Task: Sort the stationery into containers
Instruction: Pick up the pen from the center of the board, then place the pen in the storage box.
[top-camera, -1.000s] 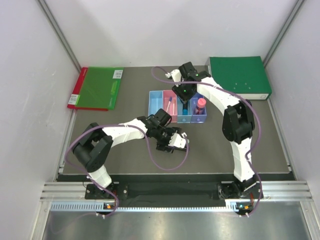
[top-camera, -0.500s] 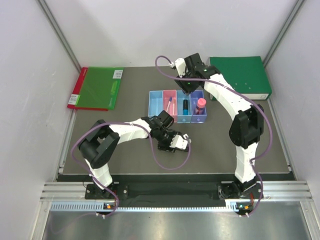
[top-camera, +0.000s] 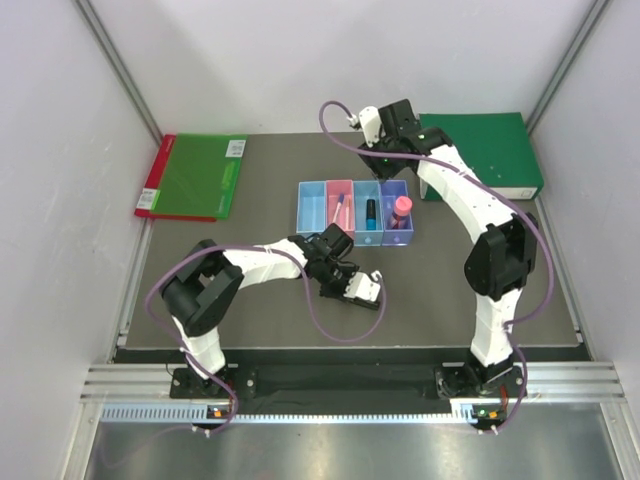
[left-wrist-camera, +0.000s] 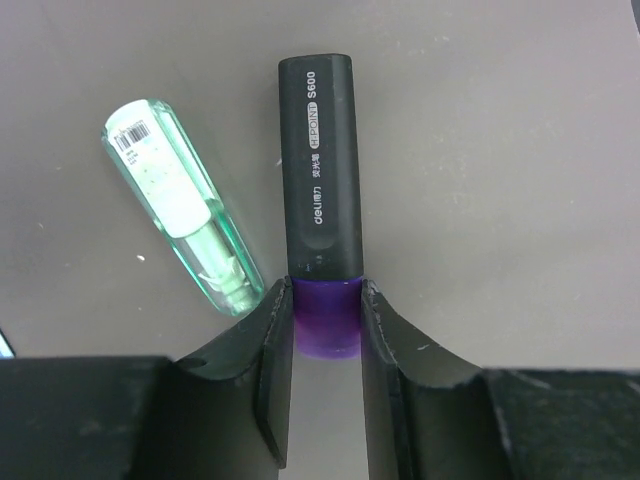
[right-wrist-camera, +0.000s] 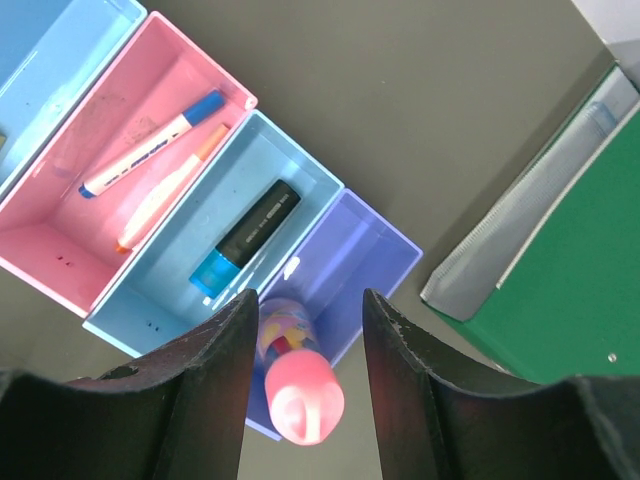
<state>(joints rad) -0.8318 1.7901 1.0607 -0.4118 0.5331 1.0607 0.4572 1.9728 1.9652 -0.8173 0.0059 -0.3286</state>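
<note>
Two left fingers (left-wrist-camera: 275, 345) pinch the purple marker (left-wrist-camera: 320, 200) on the worktop (left-wrist-camera: 500, 150); right fingers (right-wrist-camera: 225, 370) stand apart, empty, above the bins (right-wrist-camera: 395, 265).

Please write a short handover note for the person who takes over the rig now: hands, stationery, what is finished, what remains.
Left hand: fingers against both sides of the purple-black marker, which lies on the table.
Right hand: open, nothing held, above the containers.
Done: white-blue pen and thin pink-white pen lie in the pink bin, black-blue marker in the blue bin, pink round-capped piece in the purple-blue bin.
Left: purple-black marker, and mint green bottle beside it on the table.
</note>
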